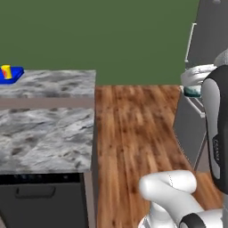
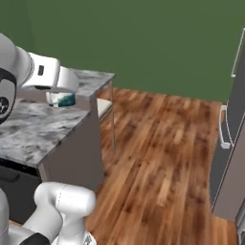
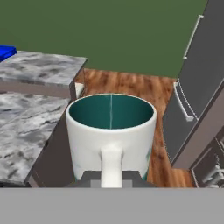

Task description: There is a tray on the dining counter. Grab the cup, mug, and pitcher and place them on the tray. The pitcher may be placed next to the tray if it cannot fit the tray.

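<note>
Mug up in the air, upright, handle pinched in the gripper, hanging over the wood floor just off the near table's edge. Yellow cup sitting on the blue tray, way off on the far table.

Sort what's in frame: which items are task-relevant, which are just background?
Task-relevant:
- mug, held in the shut gripper, off the counter
- tray at the far end of the dining counter
- cup, already standing on the tray

Background:
- near marbled worktop
- grey fridge
- wood floor
</note>
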